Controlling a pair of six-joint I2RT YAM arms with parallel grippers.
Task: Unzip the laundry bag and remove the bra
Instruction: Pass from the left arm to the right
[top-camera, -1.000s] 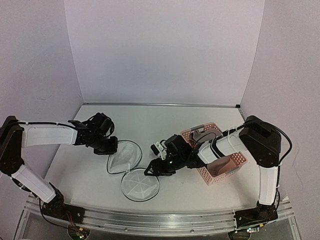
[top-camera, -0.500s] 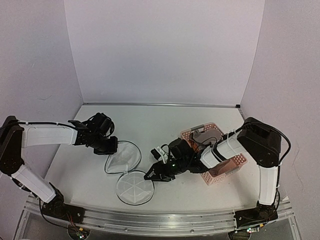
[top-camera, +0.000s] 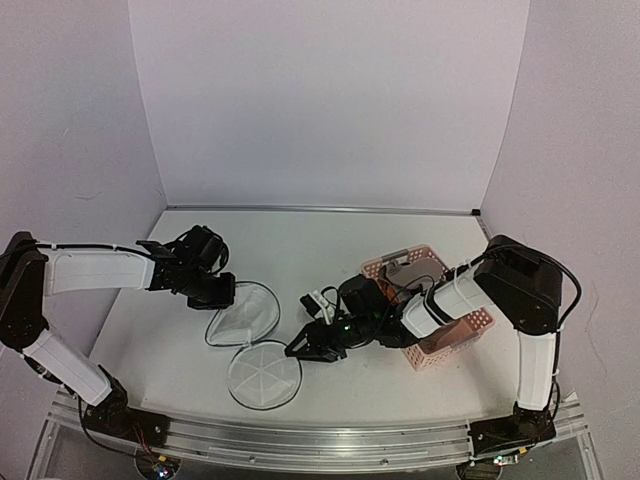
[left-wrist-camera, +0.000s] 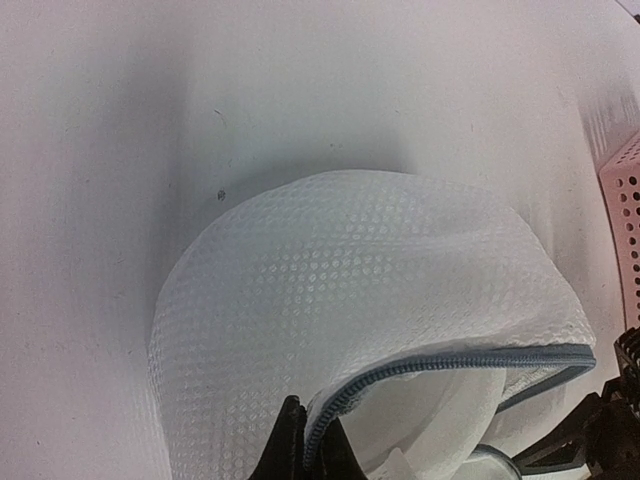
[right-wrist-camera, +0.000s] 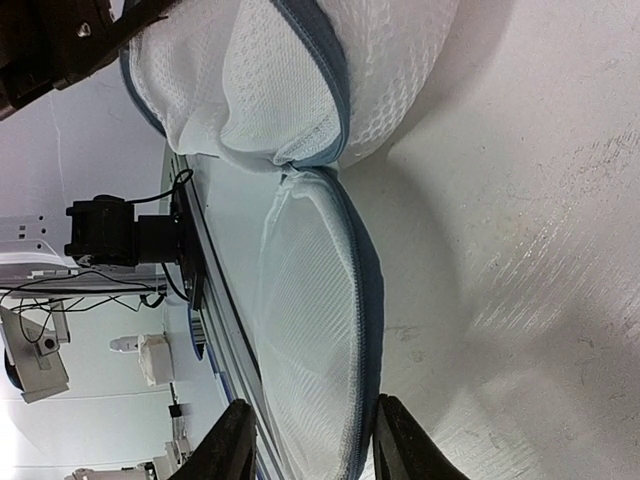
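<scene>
The laundry bag (left-wrist-camera: 350, 300) lies splayed open between my arms, its lower disc (top-camera: 263, 377) flat, the zipper rim (right-wrist-camera: 362, 330) running lengthwise between my right gripper (right-wrist-camera: 312, 402)'s spread fingers — that arm is nearer. My left gripper (left-wrist-camera: 305, 432) is pinched on the upper half (top-camera: 245, 312)'s rim — propping it up.

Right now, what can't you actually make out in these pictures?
- Bra: top view shows only a grey-beige patch in the pink basket; the right arm covers the rest.
- Left fingers: left wrist view cuts them off at the bottom edge, where they pinch the laundry bag rim.
- Right fingers: right wrist view cuts them off too; whether they touch the rim between them is unclear.
- Zipper pull: too small in every view.
</scene>
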